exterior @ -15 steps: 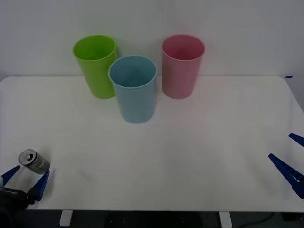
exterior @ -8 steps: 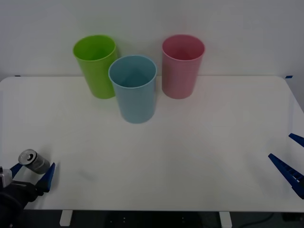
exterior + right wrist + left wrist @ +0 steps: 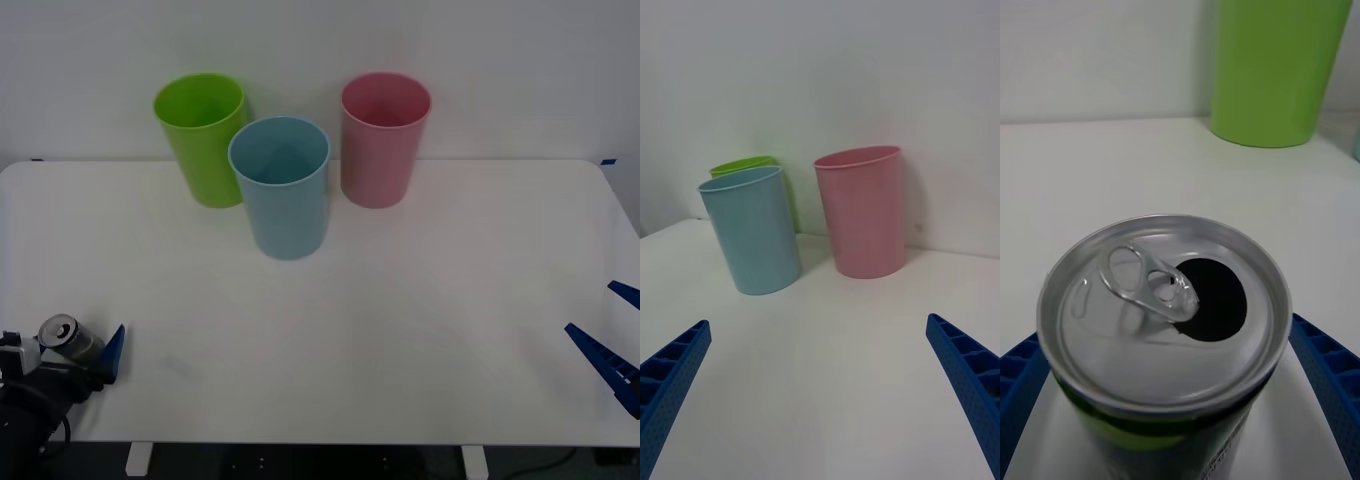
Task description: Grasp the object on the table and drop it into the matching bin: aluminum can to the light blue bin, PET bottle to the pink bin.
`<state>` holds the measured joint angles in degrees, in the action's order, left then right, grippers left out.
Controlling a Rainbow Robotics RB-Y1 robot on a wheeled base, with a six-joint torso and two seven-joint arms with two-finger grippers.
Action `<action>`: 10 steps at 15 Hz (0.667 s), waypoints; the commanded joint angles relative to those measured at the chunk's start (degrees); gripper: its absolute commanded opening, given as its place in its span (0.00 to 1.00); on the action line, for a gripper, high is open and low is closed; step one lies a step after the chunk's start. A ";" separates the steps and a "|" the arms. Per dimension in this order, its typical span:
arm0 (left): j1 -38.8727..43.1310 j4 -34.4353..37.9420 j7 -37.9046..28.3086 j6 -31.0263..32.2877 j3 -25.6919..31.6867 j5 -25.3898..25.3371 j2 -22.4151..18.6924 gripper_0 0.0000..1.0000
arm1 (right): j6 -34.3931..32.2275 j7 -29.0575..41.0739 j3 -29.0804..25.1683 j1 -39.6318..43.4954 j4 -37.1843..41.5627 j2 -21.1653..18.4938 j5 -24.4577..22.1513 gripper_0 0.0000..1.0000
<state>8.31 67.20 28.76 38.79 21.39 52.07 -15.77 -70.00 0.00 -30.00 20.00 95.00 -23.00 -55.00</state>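
- My left pincer (image 3: 68, 352) sits at the near left corner of the white table (image 3: 420, 300), its blue fingers (image 3: 1324, 375) spread apart on either side of the aluminum can (image 3: 68, 338); in my left wrist view neither one seems to press the can wall yet
- The biggest risk, as I judge it: closing off-centre, so one finger reaches the can first and shoves it aside or tips it off the near edge, which is close by
- The can looks light and its wall thin, so squeezing hard could dent it, and too light a hold could let the smooth metal slip during the lift
- The light blue bin (image 3: 280, 186) stands well apart from here, just in front of the gap between a lime green cup (image 3: 201, 138) and the pink bin (image 3: 384, 138); a low carry could knock a rim, and an early release could land in the wrong one
- The can itself: small, silver-grey, shiny round top, pull tab lifted, mouth already open, a greenish band below the rim
- My right pincer (image 3: 820, 390) waits over the near right edge, fingers wide apart
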 commanded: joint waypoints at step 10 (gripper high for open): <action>-0.13 0.04 0.24 -0.20 -1.18 -1.62 -0.06 0.00 | 0.00 0.00 0.00 0.00 0.00 0.00 0.00 1.00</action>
<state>8.16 67.16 29.01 38.57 20.34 50.54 -15.82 -70.00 0.00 -30.00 20.00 95.00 -23.00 -55.00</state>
